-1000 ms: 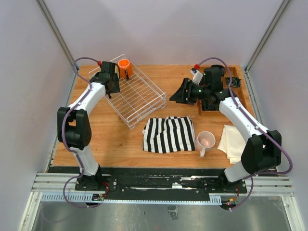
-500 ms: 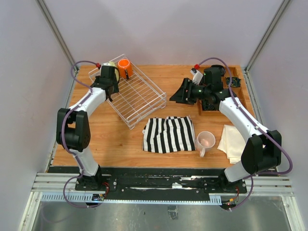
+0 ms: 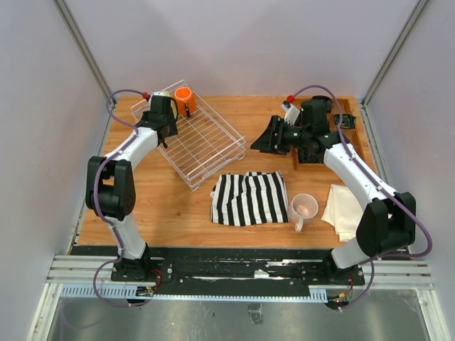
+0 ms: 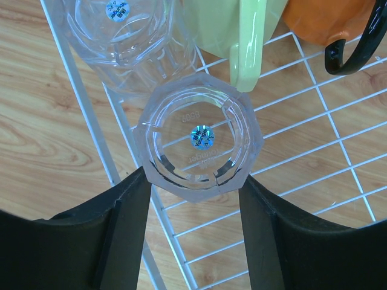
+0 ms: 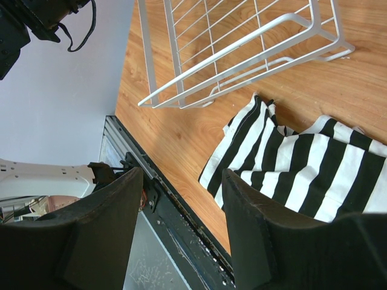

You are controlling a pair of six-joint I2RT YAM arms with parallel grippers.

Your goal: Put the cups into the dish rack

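Observation:
In the left wrist view my left gripper (image 4: 193, 181) is shut on a clear glass tumbler (image 4: 198, 140), its fingertips against both sides, holding it upside down over the grid of the white wire dish rack (image 4: 91, 115). A second clear tumbler (image 4: 118, 30), the yellow-green mug (image 4: 242, 42) and the orange mug (image 4: 338, 24) stand in the rack's far end. In the top view the left gripper (image 3: 162, 115) is at the rack's (image 3: 219, 168) back corner beside the orange mug (image 3: 183, 96). A pale pink mug (image 3: 304, 207) lies on the table. My right gripper (image 3: 259, 142) is open and empty. The dusty-pink mug is visible in the top view.
A black-and-white striped cloth (image 3: 249, 197) lies in front of the rack, also in the right wrist view (image 5: 314, 163). A cream cloth (image 3: 345, 209) lies at the right. A wooden compartment tray (image 3: 346, 122) sits under the right arm. The rack's right corner (image 5: 242, 54) is by the right gripper (image 5: 181, 181).
My left gripper has moved a little toward the rack's back left corner. The right arm has not moved.

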